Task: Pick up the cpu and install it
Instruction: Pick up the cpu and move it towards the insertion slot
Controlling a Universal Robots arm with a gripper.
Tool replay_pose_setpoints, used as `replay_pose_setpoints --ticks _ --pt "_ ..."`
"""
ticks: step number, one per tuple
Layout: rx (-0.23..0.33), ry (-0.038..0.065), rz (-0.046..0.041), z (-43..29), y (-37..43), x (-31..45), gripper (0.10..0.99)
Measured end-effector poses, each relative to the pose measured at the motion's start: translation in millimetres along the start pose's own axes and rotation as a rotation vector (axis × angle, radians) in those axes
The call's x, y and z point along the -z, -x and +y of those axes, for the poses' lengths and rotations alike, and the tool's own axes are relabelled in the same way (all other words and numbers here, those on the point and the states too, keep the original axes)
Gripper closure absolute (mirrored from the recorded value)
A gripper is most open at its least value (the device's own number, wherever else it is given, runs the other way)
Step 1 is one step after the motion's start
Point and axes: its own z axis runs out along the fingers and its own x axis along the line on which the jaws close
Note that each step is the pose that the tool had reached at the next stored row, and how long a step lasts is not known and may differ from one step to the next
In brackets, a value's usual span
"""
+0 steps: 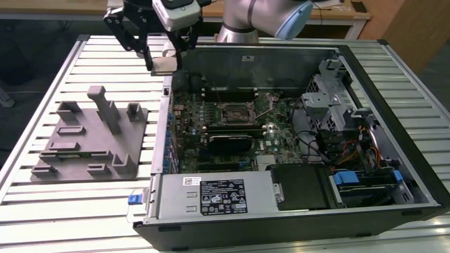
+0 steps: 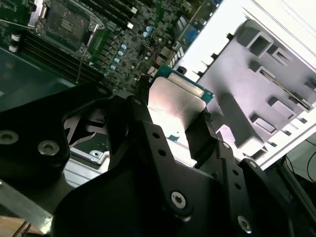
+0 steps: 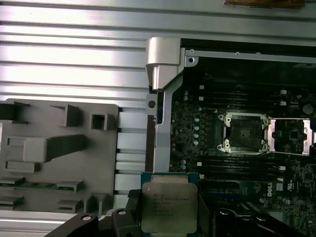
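While aloft, end effector point(image 3: 168, 213) clasps cpu point(image 3: 169, 207)

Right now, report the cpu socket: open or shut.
Open: the socket lies bare, cover plate flipped aside; the pincer holds the cpu.

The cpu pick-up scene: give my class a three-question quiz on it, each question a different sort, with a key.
1. True or false: the gripper is shut on the cpu.
2. The motherboard socket is: A empty; B filled; C taped over.
3. Fill in: in the exterior view, the grey fixture lies on the computer case's ____ side.
Key: 1 true; 2 A; 3 the exterior view's left.
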Motion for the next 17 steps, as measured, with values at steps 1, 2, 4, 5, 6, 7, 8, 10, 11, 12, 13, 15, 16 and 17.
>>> replay_pose_setpoints --ticks 1,2,4,5,6,7,8,10,11,12,13,15,16,17 --pt "0.0 0.0 0.0 -0.1 2.6 0.0 0.541" --pt "0.0 0.0 0.0 -0.2 5.3 0.0 0.541" --pt "0.0 0.0 0.0 -0.3 10.8 -0.1 0.541" --pt "0.0 0.0 0.0 -0.4 13.8 -0.1 0.541" --pt "0.0 0.0 0.0001 -0.5 16.8 -0.1 0.541" --pt "0.0 0.0 0.0001 -0.6 19.9 -0.1 0.541" --pt "0.0 0.0 0.0001 -0.7 23.1 -0.1 0.541" --pt "0.0 0.0 0.0003 -0.9 29.6 -0.2 0.541" --pt "0.0 0.0 0.0003 -1.0 33.1 -0.3 0.541" --pt "0.0 0.0 0.0003 -1.1 36.6 -0.3 0.541" --pt "0.0 0.0 0.0004 -1.2 40.3 -0.3 0.541" --pt "0.0 0.0 0.0006 -1.5 47.6 -0.4 0.541" --pt "0.0 0.0 0.0007 -1.6 51.4 -0.4 0.541" --pt "0.0 0.0 0.0008 -1.7 55.1 -0.4 0.541"
